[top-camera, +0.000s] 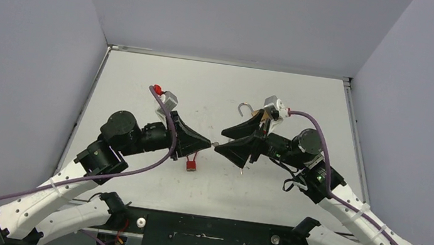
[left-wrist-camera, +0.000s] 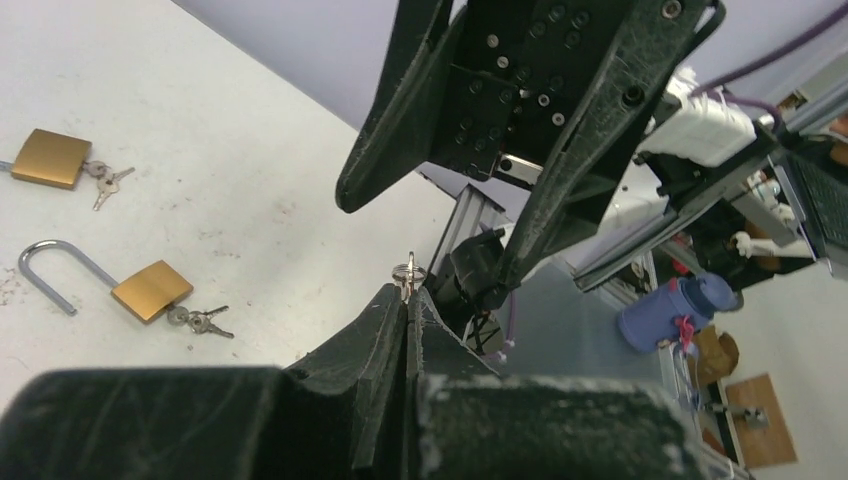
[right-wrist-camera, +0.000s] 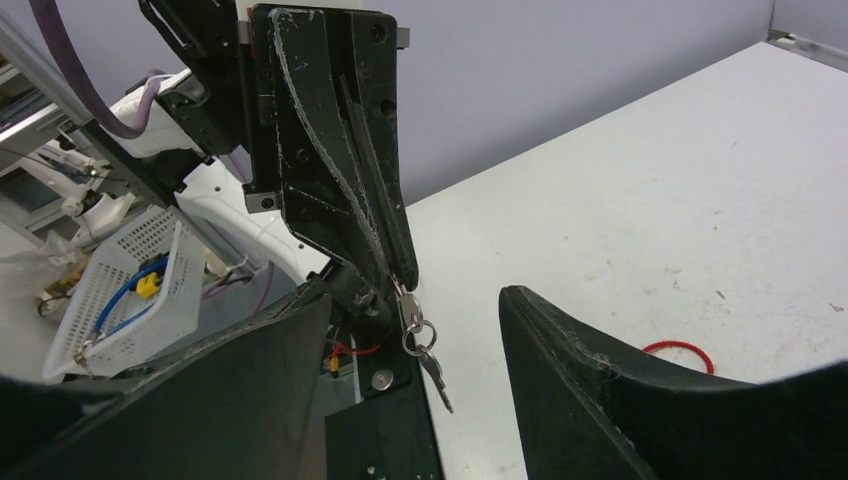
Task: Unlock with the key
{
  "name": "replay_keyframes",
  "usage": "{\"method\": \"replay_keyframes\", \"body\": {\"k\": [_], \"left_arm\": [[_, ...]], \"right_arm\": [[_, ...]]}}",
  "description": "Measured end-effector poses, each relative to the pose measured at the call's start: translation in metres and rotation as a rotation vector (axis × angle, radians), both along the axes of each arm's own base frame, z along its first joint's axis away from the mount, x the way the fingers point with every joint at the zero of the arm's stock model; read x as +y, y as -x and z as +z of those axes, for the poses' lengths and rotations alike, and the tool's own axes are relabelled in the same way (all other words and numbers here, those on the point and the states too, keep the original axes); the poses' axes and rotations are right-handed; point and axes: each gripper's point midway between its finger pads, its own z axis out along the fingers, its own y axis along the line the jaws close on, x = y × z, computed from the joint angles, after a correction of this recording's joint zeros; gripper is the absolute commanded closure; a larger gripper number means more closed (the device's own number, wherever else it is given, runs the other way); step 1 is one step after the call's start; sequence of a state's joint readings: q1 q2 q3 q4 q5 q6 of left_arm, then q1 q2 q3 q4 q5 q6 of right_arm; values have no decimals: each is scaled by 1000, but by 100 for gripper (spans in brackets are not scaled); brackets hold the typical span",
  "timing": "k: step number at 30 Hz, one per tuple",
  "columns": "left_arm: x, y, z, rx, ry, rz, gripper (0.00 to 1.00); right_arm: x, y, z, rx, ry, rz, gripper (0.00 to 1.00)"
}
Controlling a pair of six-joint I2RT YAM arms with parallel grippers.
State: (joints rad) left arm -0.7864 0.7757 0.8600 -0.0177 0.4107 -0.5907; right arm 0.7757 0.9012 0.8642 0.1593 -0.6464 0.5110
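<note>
While the left gripper (top-camera: 210,141) has its jaws clamped together on a key (right-wrist-camera: 404,305) at the very fingertips, the right gripper (top-camera: 220,139) faces it tip to tip above the table (top-camera: 306,102), jaws spread wide around that key but not closed on it. A ring (right-wrist-camera: 415,335) and a 2nd key (right-wrist-camera: 436,378) dangle from the clamped key, the 2nd key's long axis near vertical with its tip pointing down. A red padlock (top-camera: 191,165) lies on the table beside the left gripper.

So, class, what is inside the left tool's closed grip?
A key ring pokes from the left tool, with small keys dangling below it. The pinched part is hidden inside the grip.
</note>
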Motion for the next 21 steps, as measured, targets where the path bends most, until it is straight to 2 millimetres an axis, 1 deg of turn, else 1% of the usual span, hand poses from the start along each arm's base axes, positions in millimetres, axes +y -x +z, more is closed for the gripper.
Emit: {"method": "replay_keyframes", "body": {"k": [1, 4, 6, 8, 12, 15, 17, 20, 21], "left_arm": [[-1, 4, -2, -4, -14, -22, 100], [-2, 11, -5, -19, -39, -69, 100], [-2, 15, -7, -29, -54, -94, 100], [-2, 20, -9, -42, -65, -119, 100], [-3, 26, -11, -59, -76, -160, 100], [-3, 30, -11, -65, -77, -179, 100], [-3, 31, -11, -65, -77, -187, 100], [-3, 32, -11, -68, -78, -194, 100], [-3, 32, -11, -69, -78, -197, 100]], "right_arm": [[0, 2, -1, 2, 2, 10, 44], [1, 6, -2, 9, 12, 37, 59], [2, 8, -4, 15, 19, 52, 64], [3, 10, -7, 21, 27, 68, 64], [3, 17, -9, 25, 44, 101, 54], [3, 22, -10, 22, 54, 133, 53], [4, 24, -11, 19, 65, 154, 58], [6, 27, -18, 25, 90, 184, 75], [6, 27, -21, 28, 100, 193, 79]]}}
